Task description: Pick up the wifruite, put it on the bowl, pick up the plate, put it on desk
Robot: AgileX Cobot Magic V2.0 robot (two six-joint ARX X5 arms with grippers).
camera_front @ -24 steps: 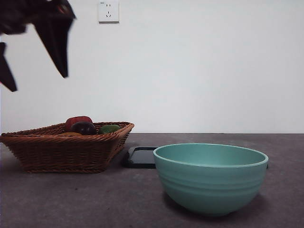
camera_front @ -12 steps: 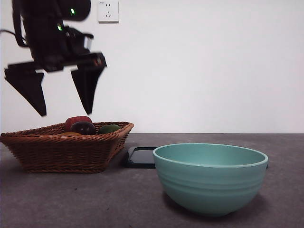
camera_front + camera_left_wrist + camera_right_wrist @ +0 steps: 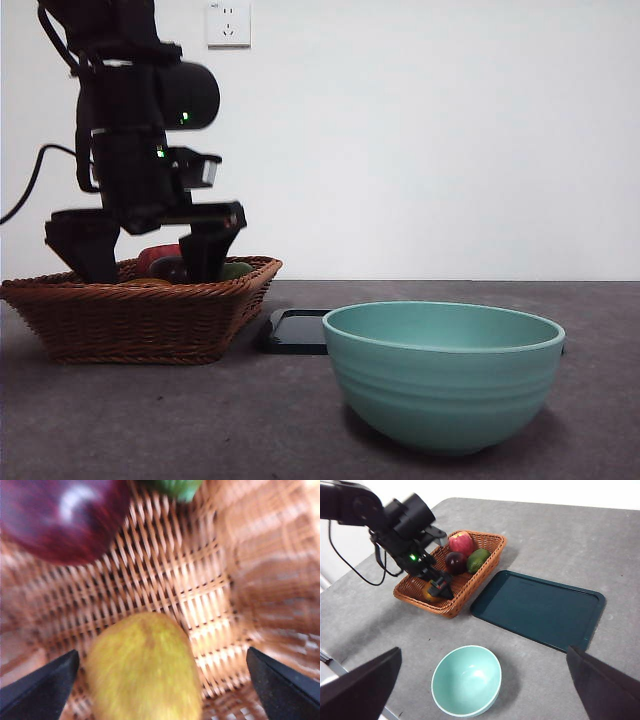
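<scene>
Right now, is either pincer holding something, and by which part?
Nothing is held. The left pincer is open around the wifruite in the basket; the right pincer hangs open above the desk.

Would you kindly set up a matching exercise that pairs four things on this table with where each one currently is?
Things:
1. orange-brown fruit
2. mint-green bowl
3. dark green tray
4. left end effector

Places:
A. flat on the table beside the wicker basket
B. lowered into the basket, jaws open either side of a fruit
C. lying on the basket floor
D. standing alone and empty on the table

Pairs: 1-C, 2-D, 3-A, 4-B
</scene>
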